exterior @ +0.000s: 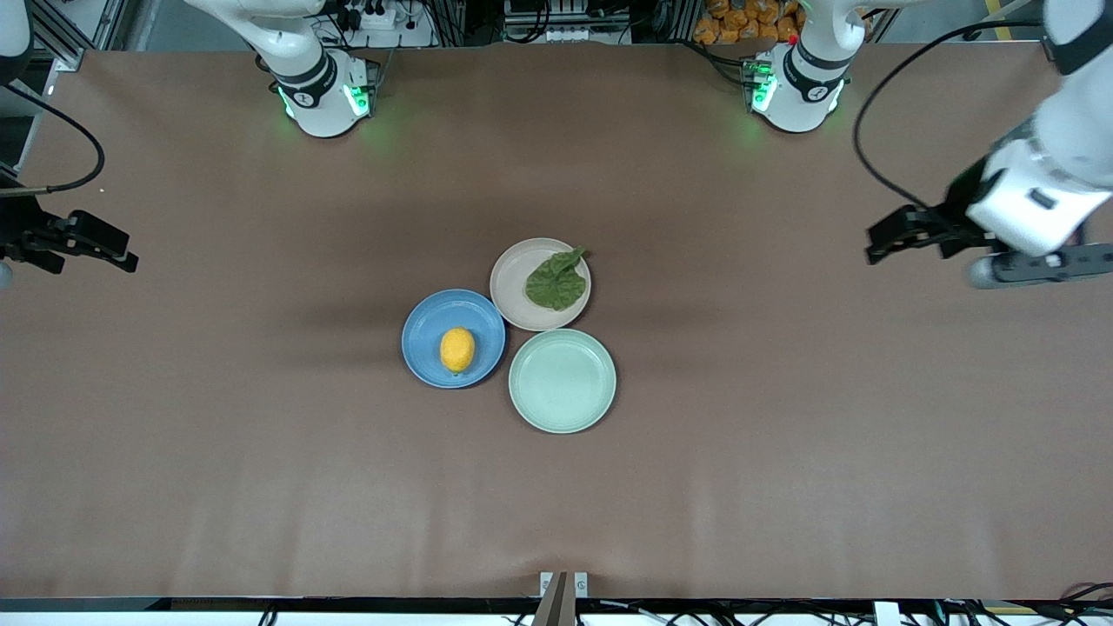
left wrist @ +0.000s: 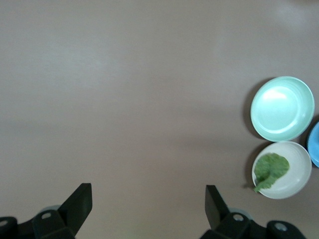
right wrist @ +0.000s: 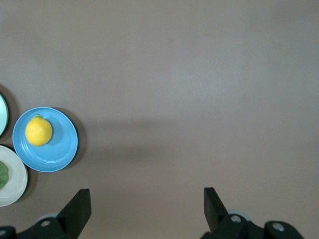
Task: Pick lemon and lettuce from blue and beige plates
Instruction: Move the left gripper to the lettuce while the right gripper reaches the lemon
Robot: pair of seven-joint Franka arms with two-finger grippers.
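Note:
A yellow lemon (exterior: 457, 349) lies on the blue plate (exterior: 426, 323) at mid-table; both show in the right wrist view, the lemon (right wrist: 39, 131) on its plate (right wrist: 60, 149). A green lettuce leaf (exterior: 556, 279) lies on the beige plate (exterior: 513, 278), also in the left wrist view, the leaf (left wrist: 270, 169) on its plate (left wrist: 294, 179). My left gripper (exterior: 887, 239) is open and empty, up over bare table at the left arm's end; in its own view (left wrist: 148, 199) the jaws stand wide apart. My right gripper (exterior: 109, 248) is open and empty over the right arm's end, wide apart in its view (right wrist: 147, 201).
An empty pale green plate (exterior: 562, 380) touches the blue and beige plates on the side nearer the front camera; it also shows in the left wrist view (left wrist: 282, 108). Brown table cover (exterior: 783, 452) surrounds the plates. The arm bases stand along the table's top edge.

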